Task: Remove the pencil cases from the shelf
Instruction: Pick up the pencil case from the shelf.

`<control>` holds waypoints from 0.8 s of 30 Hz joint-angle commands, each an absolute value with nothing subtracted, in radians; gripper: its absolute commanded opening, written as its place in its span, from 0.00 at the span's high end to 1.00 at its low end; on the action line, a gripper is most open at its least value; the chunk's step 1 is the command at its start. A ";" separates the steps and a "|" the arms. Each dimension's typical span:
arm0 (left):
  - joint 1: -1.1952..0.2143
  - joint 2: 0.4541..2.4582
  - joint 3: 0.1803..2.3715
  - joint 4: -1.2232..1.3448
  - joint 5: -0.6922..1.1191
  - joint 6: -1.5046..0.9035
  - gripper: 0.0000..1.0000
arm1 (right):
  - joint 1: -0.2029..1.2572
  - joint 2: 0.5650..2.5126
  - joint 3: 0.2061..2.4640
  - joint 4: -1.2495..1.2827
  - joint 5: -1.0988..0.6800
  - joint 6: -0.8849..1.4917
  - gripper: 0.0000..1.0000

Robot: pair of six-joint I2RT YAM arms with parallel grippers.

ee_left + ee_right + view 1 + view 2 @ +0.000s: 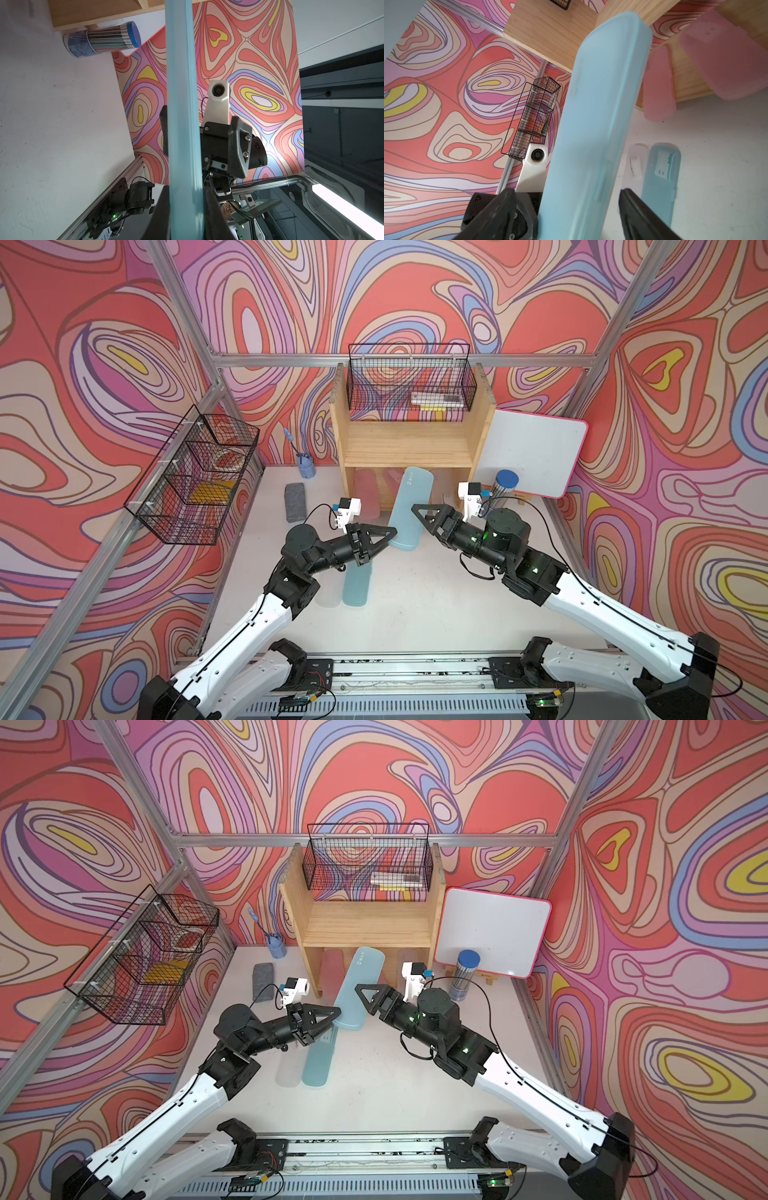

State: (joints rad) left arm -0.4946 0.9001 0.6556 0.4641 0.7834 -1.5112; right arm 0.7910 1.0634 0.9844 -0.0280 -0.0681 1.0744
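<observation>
Left gripper (390, 532) clamped on near end of teal case (409, 502), held just in front of shelf (407, 443); right gripper (417, 510) wide, straddling it, so close squarely on long edges before left releases, clear of pink cases (365, 489).

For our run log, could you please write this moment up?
left claw: shut on teal pencil case | right claw: open, straddling it

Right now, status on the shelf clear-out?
Left gripper: jaws shut on lifted teal pencil case. Right gripper: jaws open, straddling same case. Two pink pencil cases in lower tier of shelf. Case's far end close to shelf front.
</observation>
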 commanded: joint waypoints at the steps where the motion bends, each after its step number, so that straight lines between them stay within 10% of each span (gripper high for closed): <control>1: -0.485 0.869 0.633 0.640 0.817 -1.553 1.00 | 0.779 1.066 0.999 0.040 -0.110 1.110 0.25; 20: -0.485 0.885 0.596 0.767 0.845 -1.608 1.00 | 0.762 1.135 0.989 0.189 -0.209 1.178 0.72; 24: -0.483 0.878 0.599 0.704 0.833 -1.582 0.52 | 0.762 1.138 0.989 0.178 -0.212 1.175 0.75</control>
